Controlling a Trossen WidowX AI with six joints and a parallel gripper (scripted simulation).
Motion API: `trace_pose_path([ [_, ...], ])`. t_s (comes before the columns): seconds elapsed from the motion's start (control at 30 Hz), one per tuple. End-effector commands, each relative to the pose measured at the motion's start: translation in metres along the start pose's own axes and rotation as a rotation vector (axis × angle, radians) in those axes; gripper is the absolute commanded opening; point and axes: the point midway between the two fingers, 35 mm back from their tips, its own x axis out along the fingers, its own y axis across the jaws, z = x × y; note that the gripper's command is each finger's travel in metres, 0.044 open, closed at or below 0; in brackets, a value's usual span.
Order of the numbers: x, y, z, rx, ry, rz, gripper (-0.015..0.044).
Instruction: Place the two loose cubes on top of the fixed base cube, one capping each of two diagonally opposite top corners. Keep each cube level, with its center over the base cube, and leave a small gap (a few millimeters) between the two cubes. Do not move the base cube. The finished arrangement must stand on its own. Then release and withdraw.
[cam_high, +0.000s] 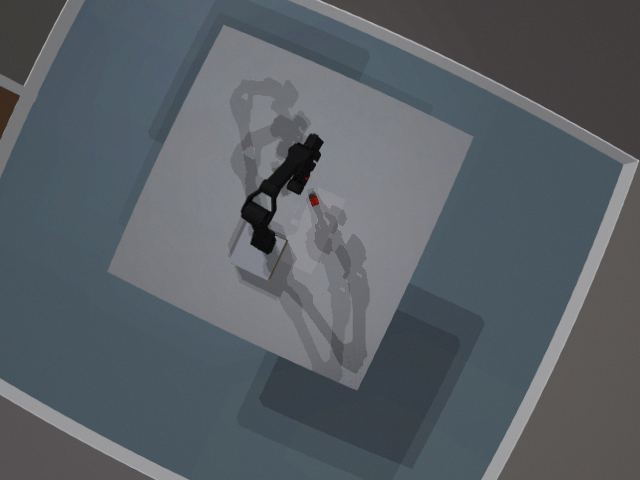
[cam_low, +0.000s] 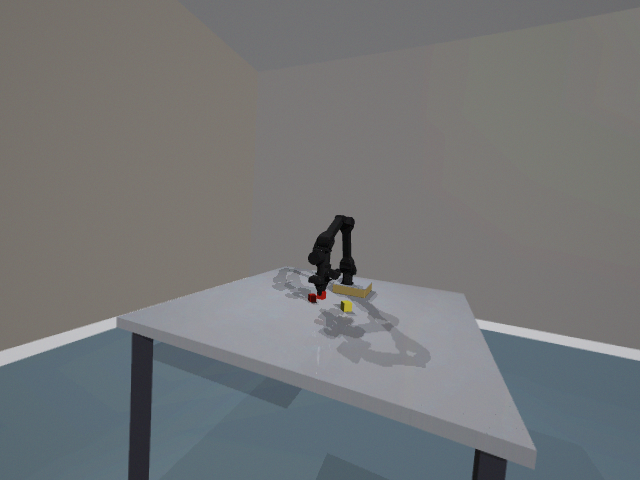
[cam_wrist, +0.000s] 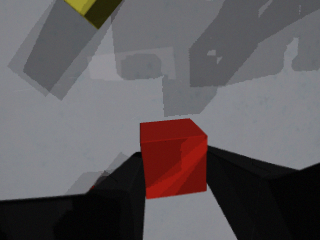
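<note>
My gripper (cam_low: 320, 293) (cam_wrist: 171, 155) is shut on a red cube (cam_high: 307, 178) (cam_low: 322, 296) (cam_wrist: 172, 167), one finger at each side. The arm hides most of this cube in the top view. It hangs a little above the table, roughly level. A second red cube (cam_high: 313, 199) (cam_low: 311, 298) rests on the table close by, mostly hidden behind the left finger in the wrist view. The yellow cube (cam_low: 346, 306) (cam_wrist: 92, 7), apparently the base cube, stands on the table with nothing on top. It is cut off at the wrist view's top edge and almost hidden in the top view.
The arm stands on a low pale-topped block (cam_high: 248, 258) (cam_low: 351, 291) with yellowish sides, behind the cubes in the exterior view. The table (cam_high: 392, 155) (cam_low: 232, 330) bears broad arm shadows. Its edges are well away from the cubes.
</note>
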Motion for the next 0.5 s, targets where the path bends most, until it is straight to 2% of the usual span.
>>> trace_pose_path([
  [0.0,-0.017,-0.001,-0.001,-0.006,0.003,-0.009,0.0105],
  [0.47,-0.060,0.004,0.000,-0.005,0.003,-0.009,0.0105],
])
